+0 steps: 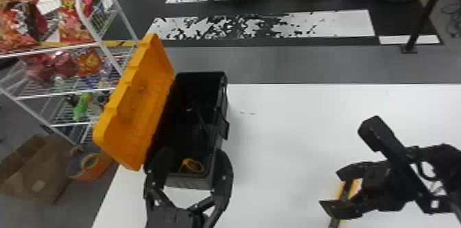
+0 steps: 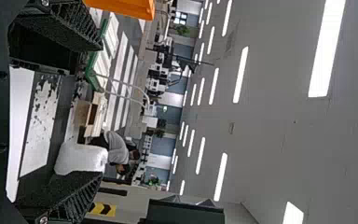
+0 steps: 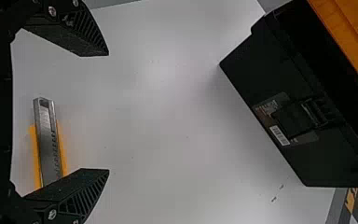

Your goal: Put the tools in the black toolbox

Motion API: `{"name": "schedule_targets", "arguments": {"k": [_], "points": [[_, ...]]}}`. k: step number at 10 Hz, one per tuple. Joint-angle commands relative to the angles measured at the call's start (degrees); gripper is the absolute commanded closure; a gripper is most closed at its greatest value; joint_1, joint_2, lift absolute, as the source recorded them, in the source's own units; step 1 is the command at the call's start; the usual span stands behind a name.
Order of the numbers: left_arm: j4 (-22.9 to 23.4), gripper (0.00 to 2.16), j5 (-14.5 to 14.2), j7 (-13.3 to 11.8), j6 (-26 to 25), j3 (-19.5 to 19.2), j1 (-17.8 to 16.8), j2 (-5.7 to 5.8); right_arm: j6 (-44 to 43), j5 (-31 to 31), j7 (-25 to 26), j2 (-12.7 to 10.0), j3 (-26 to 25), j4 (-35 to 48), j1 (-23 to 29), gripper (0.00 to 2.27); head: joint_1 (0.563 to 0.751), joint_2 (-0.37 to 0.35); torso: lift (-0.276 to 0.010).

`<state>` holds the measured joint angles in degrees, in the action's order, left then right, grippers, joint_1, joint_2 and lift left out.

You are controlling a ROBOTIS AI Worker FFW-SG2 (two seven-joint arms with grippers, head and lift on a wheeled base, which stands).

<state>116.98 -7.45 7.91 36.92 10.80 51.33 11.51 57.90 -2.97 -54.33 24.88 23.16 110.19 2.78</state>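
Yellow utility knife with grey metal blade channel (image 3: 49, 149) lies on white worktop (image 1: 291, 134), right hand (image 3: 108, 112) open over it. Black plastic toolbox (image 1: 188, 183), lid up, holds yellow ring-shaped tool (image 1: 192, 166); left hand (image 1: 194, 155) open at near end. Apparently some packing done, knife left.

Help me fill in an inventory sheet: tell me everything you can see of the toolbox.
The toolbox is an oblong black box, plastic by its look, standing upright on the white table near its left edge. Its orange lid is open, leaning out to the left. A black latch and a label are on the right side. A yellow item lies inside at the near end, where the left gripper is; contact is unclear.
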Motion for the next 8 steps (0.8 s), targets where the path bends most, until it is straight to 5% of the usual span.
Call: {"name": "schedule_targets", "arguments": {"k": [1,6,8], "points": [[0.00,0.05,-0.02,-0.09,0.03,-0.08,0.17,0.09,7.98,-1.43,0.28,0.96,-1.10,3.45,-0.67,0.12,0.695,0.201,-0.039],[-0.44,0.05,-0.37,-1.23,-0.50,-0.08,-1.06,0.09,26.08,-2.66,7.84,-2.12,-8.05,9.69,7.59,0.12,0.695,0.066,-0.039],[-0.53,0.05,-0.63,-2.11,-0.67,-0.16,-1.15,0.09,32.06,-2.57,12.15,-5.98,-9.01,10.31,8.21,0.12,0.695,0.042,-0.039]]}}
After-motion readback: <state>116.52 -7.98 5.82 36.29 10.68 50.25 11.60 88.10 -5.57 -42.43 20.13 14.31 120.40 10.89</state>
